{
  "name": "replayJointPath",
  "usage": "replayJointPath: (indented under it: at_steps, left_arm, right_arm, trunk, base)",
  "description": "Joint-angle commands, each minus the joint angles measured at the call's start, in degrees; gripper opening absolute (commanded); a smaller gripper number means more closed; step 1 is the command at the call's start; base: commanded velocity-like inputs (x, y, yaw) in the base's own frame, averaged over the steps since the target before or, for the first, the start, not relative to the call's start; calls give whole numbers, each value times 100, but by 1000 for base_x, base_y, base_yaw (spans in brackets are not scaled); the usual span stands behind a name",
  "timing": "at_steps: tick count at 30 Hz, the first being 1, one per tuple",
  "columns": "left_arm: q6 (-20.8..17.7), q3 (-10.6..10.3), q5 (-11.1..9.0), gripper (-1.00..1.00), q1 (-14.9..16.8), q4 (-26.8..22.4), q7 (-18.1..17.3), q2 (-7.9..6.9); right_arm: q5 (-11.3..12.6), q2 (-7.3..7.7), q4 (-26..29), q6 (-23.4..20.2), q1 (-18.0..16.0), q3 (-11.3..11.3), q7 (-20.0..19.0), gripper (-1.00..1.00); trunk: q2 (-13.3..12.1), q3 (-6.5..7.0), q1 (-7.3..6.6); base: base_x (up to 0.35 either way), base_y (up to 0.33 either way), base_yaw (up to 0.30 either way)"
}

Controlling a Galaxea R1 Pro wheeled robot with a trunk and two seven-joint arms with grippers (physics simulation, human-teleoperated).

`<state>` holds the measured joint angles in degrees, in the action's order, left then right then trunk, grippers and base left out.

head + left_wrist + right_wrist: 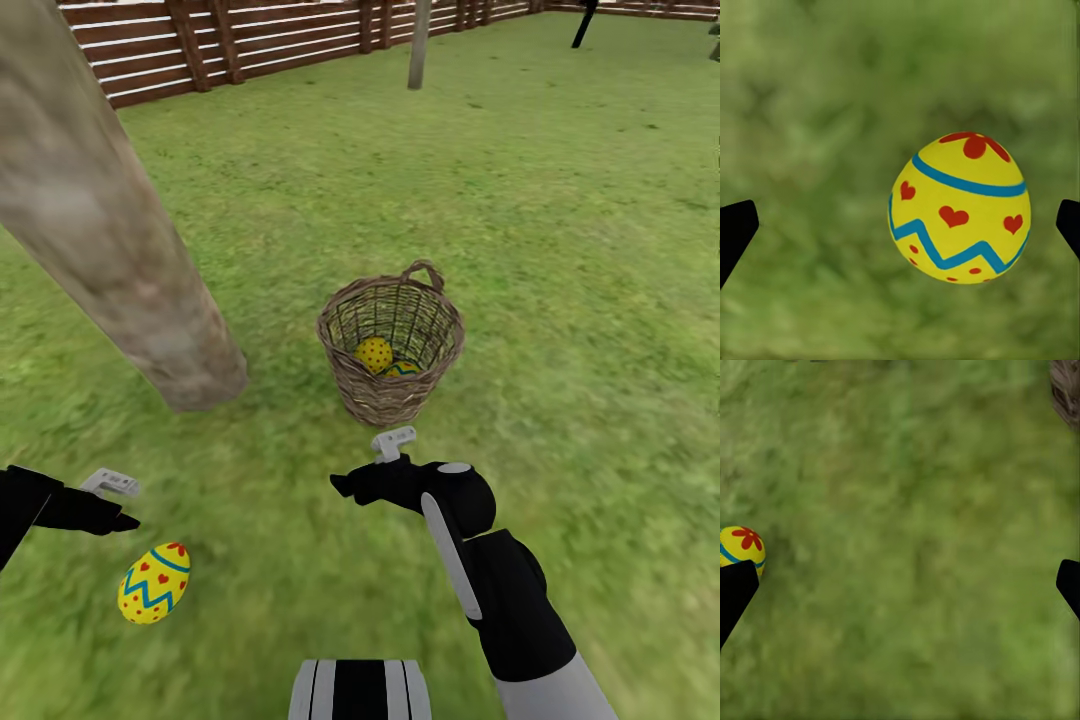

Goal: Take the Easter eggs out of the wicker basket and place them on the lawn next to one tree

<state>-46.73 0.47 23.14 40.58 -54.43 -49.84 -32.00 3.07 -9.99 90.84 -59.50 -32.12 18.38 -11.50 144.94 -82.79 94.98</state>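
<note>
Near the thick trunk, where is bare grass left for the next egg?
Bare lawn lies between the tree and the wicker basket, and between the trunk's foot and the egg on the grass. It is crowded by that egg, under the left gripper.

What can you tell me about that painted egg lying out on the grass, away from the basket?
The Easter egg is bright yellow, smooth and glossy, painted with red hearts and dots, a blue zigzag and a blue stripe, with a red flower shape at one end. It lies tilted on the lawn, outside the wicker basket, not far from the thick tree. The left tool hangs open above it, not touching.
</note>
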Motion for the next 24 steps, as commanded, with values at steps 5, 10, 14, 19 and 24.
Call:
replayJointPath:
  at_steps: [5,10,14,19,24]
  left_arm:
    - [-20,5,50,100,2,-6,-52,0]
    - [-27,5,50,100,2,-6,-54,0]
    - [-28,5,50,100,2,-9,-64,0]
    - [-43,5,50,100,2,-156,-73,0]
    - [-118,5,71,100,-8,-801,-91,-3]
  right_arm:
    - [27,-1,4,-27,-4,49,16,100]
    - [27,-1,6,-27,-5,197,32,100]
    - [27,-1,5,-27,-5,213,33,100]
    - [24,-1,4,-27,-5,212,33,100]
    - [19,-1,4,-25,-5,210,34,100]
  trunk:
    - [-5,107,-13]
    - [-12,218,-26]
    - [-17,307,-37]
    - [-24,418,-50]
    - [-31,528,-62]
  base:
    - [0,0,0]
    - [0,0,0]
    - [0,0,0]
    - [0,0,0]
    - [0,0,0]
